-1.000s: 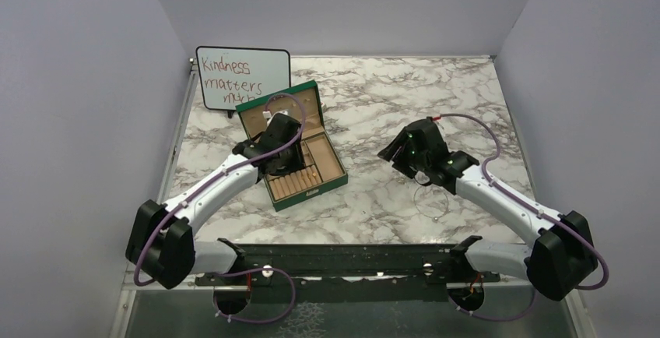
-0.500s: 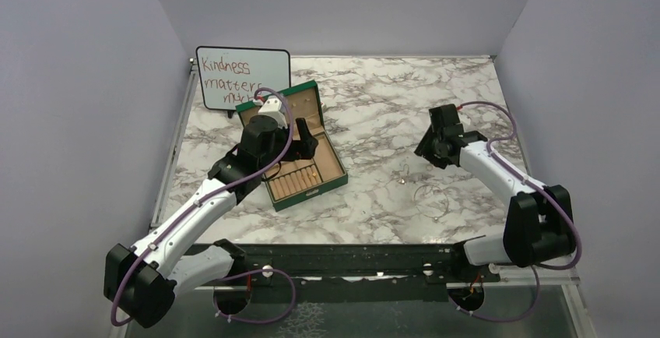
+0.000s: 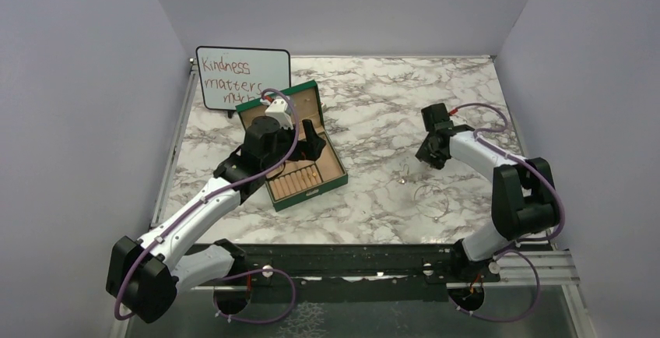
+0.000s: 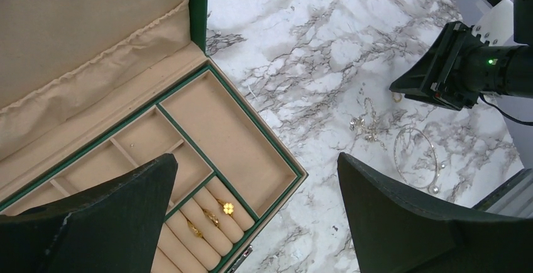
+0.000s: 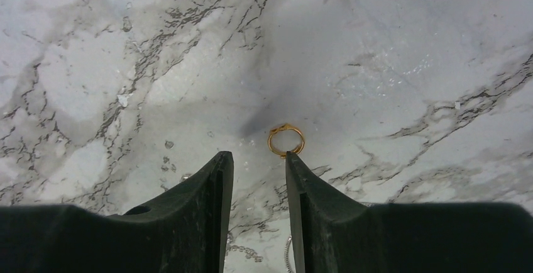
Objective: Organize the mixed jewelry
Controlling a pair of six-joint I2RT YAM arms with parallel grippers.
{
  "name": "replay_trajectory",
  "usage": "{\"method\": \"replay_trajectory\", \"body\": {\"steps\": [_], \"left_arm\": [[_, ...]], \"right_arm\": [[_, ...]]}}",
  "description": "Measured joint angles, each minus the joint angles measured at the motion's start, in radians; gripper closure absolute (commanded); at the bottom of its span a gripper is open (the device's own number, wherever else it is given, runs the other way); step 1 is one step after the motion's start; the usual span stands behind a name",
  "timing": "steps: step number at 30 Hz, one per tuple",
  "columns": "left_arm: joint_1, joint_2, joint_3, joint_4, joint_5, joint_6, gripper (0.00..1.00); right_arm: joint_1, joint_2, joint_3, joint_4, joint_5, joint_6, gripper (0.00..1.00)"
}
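Gold ring lies just ahead of right gripper.

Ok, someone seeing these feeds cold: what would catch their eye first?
The open green box sits left of centre on the marble table, the left end effector spread wide above it and gold rings seated in its ring rolls. A lone gold ring lies on the marble just ahead of the right end effector, not gripped. A handwritten whiteboard stands behind the box.
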State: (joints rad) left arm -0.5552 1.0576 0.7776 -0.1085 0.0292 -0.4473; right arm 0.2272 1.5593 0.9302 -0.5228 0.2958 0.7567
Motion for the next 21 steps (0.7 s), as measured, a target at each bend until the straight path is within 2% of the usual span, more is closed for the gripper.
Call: {"method": "replay_trajectory", "body": {"steps": [7,21], "left_arm": [[0.000,0.000,-0.015,0.007,0.000,0.000,0.01],[0.000,0.000,-0.016,0.010,-0.002,0.000,0.01]], "right_arm": [[0.000,0.050,0.000,0.001,0.029,0.053,0.61],[-0.009,0.083,0.000,0.041,0.045,0.062,0.75]]}}
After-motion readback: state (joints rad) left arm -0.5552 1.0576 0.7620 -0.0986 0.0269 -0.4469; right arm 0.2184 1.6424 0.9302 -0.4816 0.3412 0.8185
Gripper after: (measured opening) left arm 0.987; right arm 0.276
